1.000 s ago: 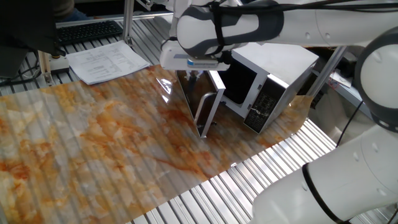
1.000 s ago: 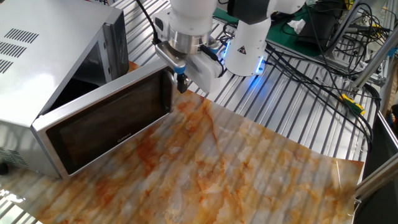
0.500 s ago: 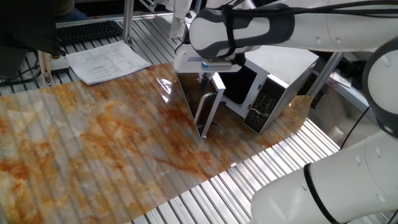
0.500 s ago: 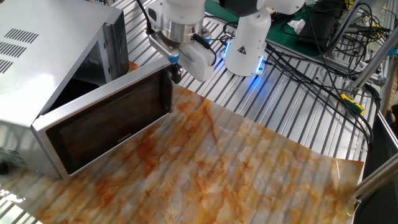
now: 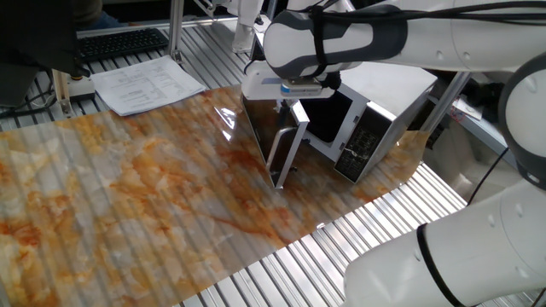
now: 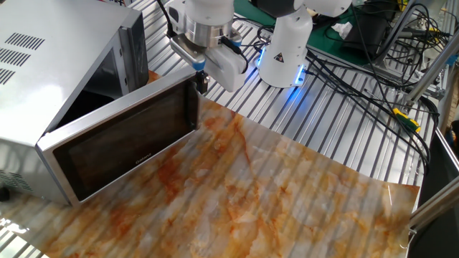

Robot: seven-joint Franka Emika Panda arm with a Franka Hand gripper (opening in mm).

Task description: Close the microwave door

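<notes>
The white microwave (image 5: 388,81) stands at the right of the table, with its black button panel (image 5: 363,145) facing front. In the other fixed view the microwave (image 6: 50,43) is at the left. The microwave door (image 5: 277,145) stands wide open, its dark glass (image 6: 122,147) facing out over the table. My gripper (image 6: 201,79) hangs just above the top corner of the door's free edge, on its outer side. Its fingers look pressed together and hold nothing. In one fixed view the gripper (image 5: 286,102) sits at the door's top edge, partly hidden by the arm.
Papers (image 5: 145,85) and a keyboard (image 5: 119,41) lie at the back left. The robot base (image 6: 283,57) with a blue light and cables (image 6: 373,64) are behind the marbled table cover (image 6: 272,193). Slatted metal edges the cover.
My gripper has moved slightly sideways, staying near the top corner of the door's free edge. The door has not visibly swung.
</notes>
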